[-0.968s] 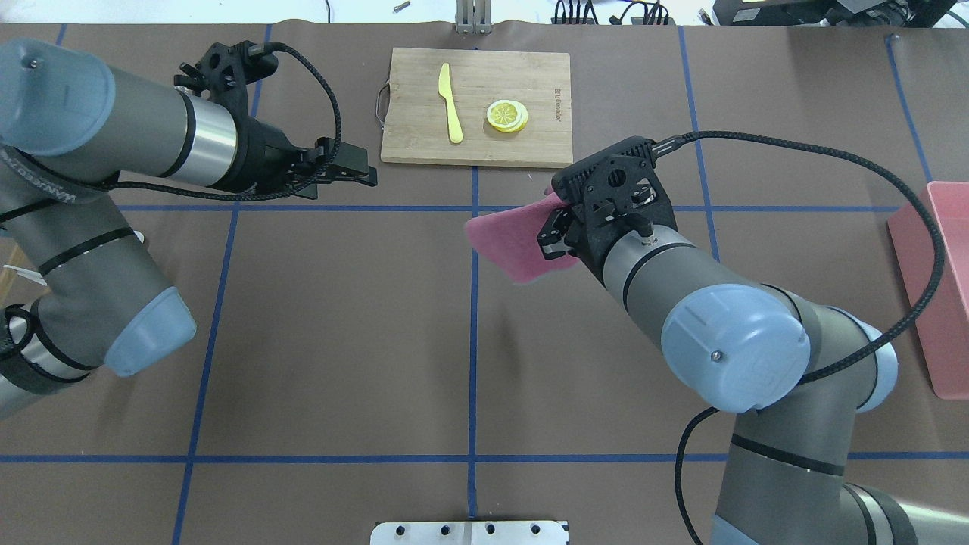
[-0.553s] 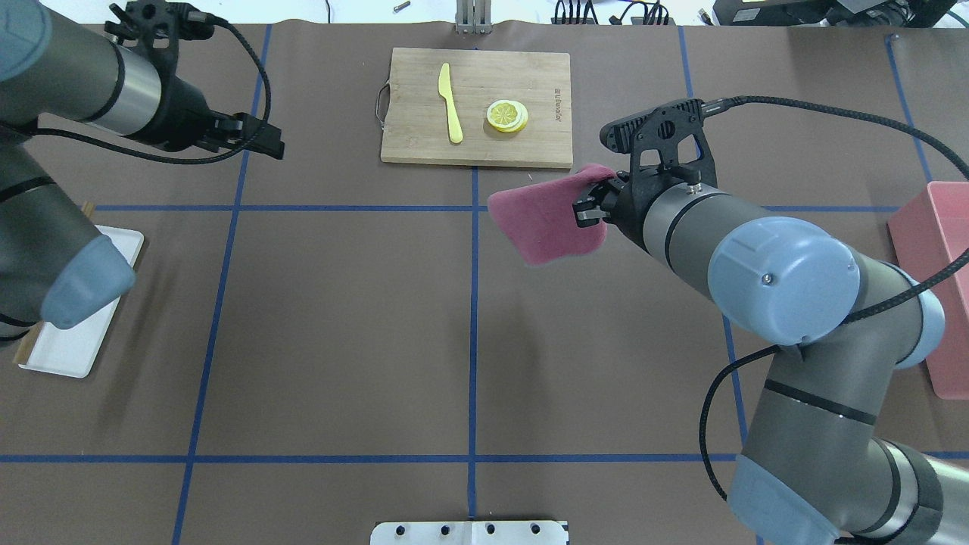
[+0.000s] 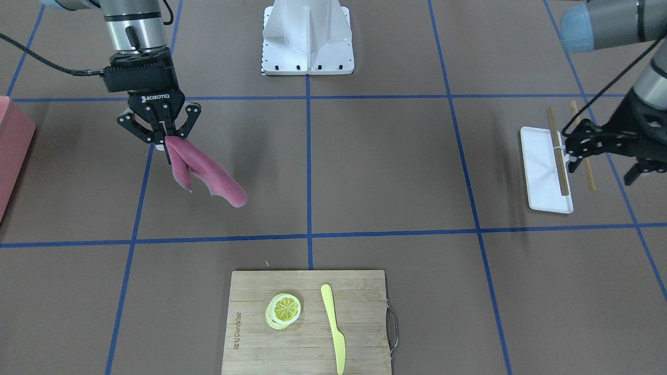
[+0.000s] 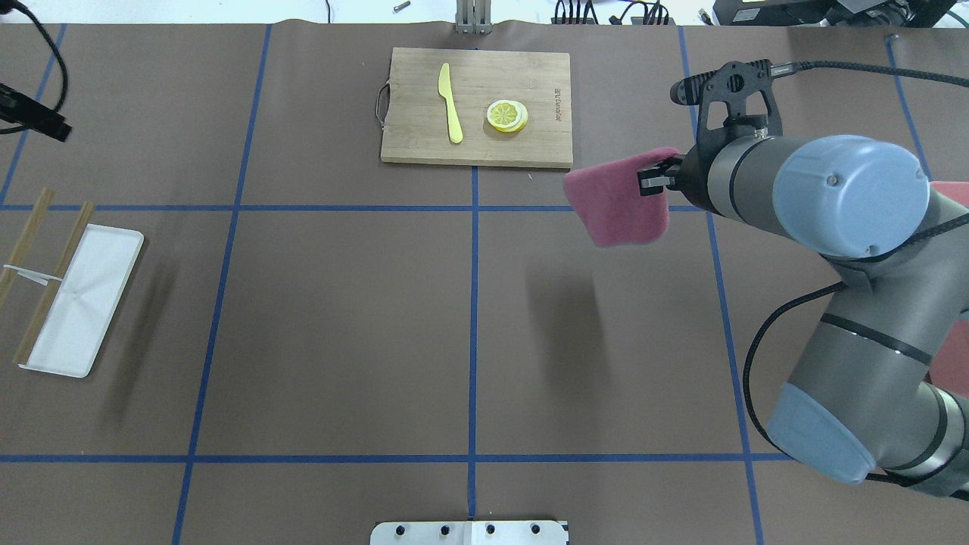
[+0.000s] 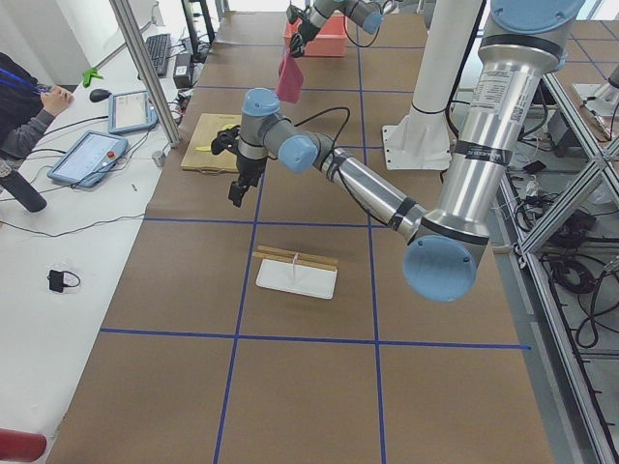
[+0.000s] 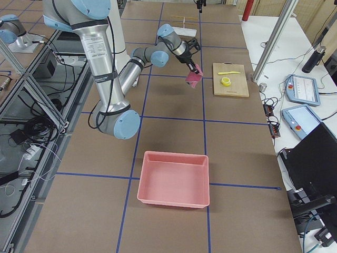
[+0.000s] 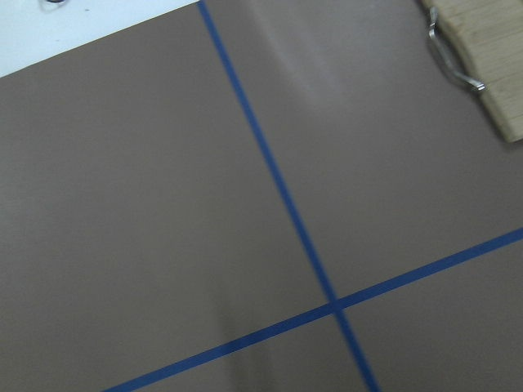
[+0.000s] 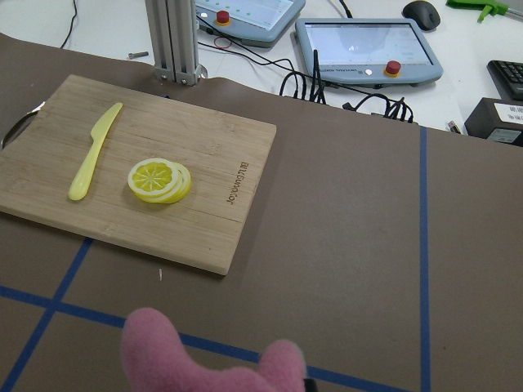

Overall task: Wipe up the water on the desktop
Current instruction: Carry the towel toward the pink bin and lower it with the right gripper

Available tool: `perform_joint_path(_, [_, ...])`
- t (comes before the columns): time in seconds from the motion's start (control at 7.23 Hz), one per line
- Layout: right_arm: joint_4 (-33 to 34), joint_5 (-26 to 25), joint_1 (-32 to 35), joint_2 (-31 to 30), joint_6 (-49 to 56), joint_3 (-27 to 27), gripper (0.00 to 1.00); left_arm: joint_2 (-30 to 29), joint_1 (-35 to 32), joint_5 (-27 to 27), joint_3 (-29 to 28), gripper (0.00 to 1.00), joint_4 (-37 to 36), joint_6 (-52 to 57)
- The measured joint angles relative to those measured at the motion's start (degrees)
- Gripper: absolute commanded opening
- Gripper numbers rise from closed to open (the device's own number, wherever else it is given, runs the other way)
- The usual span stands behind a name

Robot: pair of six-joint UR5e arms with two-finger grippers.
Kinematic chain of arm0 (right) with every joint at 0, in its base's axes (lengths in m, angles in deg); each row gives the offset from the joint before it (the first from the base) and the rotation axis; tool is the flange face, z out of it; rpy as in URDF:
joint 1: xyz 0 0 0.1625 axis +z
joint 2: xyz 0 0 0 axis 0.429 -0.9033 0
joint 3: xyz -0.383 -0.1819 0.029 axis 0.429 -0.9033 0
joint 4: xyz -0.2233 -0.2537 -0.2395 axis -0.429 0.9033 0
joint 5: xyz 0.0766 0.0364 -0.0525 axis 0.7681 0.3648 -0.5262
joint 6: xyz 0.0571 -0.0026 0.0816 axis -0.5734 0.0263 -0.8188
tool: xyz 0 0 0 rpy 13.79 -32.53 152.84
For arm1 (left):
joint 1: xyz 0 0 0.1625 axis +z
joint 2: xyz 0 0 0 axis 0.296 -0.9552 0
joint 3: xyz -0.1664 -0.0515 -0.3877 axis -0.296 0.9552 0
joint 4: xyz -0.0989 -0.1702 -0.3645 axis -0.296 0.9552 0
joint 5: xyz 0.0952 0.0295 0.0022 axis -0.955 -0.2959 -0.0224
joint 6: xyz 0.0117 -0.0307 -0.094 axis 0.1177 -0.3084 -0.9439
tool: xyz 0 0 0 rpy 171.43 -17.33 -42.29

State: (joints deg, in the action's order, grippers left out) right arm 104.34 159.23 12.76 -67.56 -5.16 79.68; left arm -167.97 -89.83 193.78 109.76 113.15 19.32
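One pink cloth (image 3: 208, 177) in right hand (image 3: 165, 136), left hand (image 3: 572, 152) unclear

Desktop (image 4: 341, 318): cutting board (image 4: 477, 147), white tray (image 4: 83, 303), pink bin (image 6: 174, 179).

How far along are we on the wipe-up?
Done: no water shows on the desktop in any view, though a thin film could be missed. In hand: the right hand is shut on the pink cloth, lifted clear of the desktop near the board. Left: probably only putting the cloth away; the left hand is out by the tray.
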Motion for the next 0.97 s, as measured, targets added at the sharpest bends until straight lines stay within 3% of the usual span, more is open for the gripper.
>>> perform_joint_path(0.28, [0.13,4.75,3.63,-1.29,0.34,-0.26,0.0,1.99,-11.21,4.93,-7.38,0.98,-3.25,16.83])
perform_joint_path(0.55, [1.42,9.3,7.69,-2.59,0.77,-0.68,0.0,1.85,-19.64,6.08,-18.86,0.98,-3.51,35.91])
perform_joint_path(0.69, [3.2,10.65,9.58,-3.97,1.92,-0.7,0.0,1.98,-22.66,6.45,-22.13,0.98,-3.56,39.51])
perform_joint_path(0.97, [5.6,11.53,11.45,-10.23,5.73,-0.55,0.0,2.77,-25.02,6.75,-23.75,0.98,-3.76,34.34])
